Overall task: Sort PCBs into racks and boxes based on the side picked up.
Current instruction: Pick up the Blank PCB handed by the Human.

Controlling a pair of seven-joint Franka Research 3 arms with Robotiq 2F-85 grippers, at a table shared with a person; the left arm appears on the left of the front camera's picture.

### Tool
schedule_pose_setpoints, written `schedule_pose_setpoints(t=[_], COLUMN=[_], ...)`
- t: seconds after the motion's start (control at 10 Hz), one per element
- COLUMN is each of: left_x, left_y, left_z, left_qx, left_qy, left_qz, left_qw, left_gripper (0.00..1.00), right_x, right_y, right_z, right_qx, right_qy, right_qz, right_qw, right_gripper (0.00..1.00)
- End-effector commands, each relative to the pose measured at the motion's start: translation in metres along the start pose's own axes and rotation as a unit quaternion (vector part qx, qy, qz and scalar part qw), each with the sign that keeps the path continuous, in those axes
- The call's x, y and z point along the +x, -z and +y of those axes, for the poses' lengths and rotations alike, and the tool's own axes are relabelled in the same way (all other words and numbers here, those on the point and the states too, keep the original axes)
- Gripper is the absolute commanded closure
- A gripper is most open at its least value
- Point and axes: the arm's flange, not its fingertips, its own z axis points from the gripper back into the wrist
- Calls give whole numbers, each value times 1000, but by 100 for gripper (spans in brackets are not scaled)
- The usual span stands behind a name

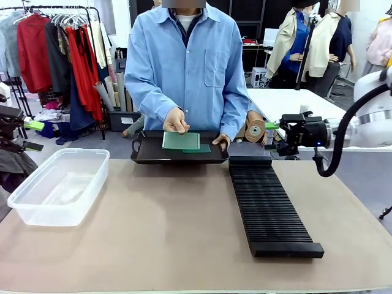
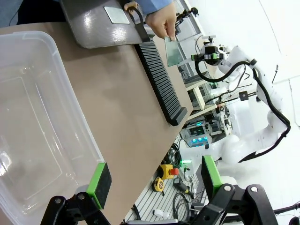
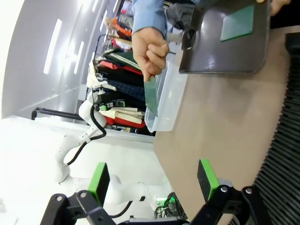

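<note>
**Handover pending: both jaws open, nothing held**

Left gripper [image 2: 154, 179] and right gripper [image 3: 152, 180]: jaws spread, empty. Person's hand [image 1: 176, 120] holds one PCB [image 1: 180, 140] up over the black tray [image 1: 177, 158]. The second PCB [image 1: 203, 149] lies flat in it. Box [image 1: 43, 211] is on my left, rack [image 1: 269, 208] on my right.

My read: don't reach until the board is presented. Then pinch a free edge clear of the person's fingers, pads flat on both faces. Keep the board square if it's going into the slots.

Left arm [image 1: 10, 117], right arm [image 1: 370, 120]: jaws apart.
</note>
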Motion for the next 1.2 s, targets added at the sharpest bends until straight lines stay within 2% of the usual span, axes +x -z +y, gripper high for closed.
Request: schedule_pose_setpoints(t=[0.0, 0.6, 0.9, 1.1], left_x=[-1, -1, -1, -1], left_y=[0, 0, 0, 0], left_z=[-1, -1, -1, -1], left_qx=[3, 3, 3, 3], left_qy=[1, 1, 1, 1], left_qz=[1, 1, 1, 1], left_qw=[1000, 1000, 1000, 1000], left_gripper=[0, 0, 0, 0], right_x=[22, 45, 57, 59], right_y=[19, 84, 120, 144], right_z=[-10, -56, -56, -53], right_qx=[21, 54, 78, 86], right_qy=[-21, -48, -37, -42], right_qz=[23, 45, 41, 64], right_qw=[999, 996, 995, 993], right_gripper=[0, 0, 0, 0])
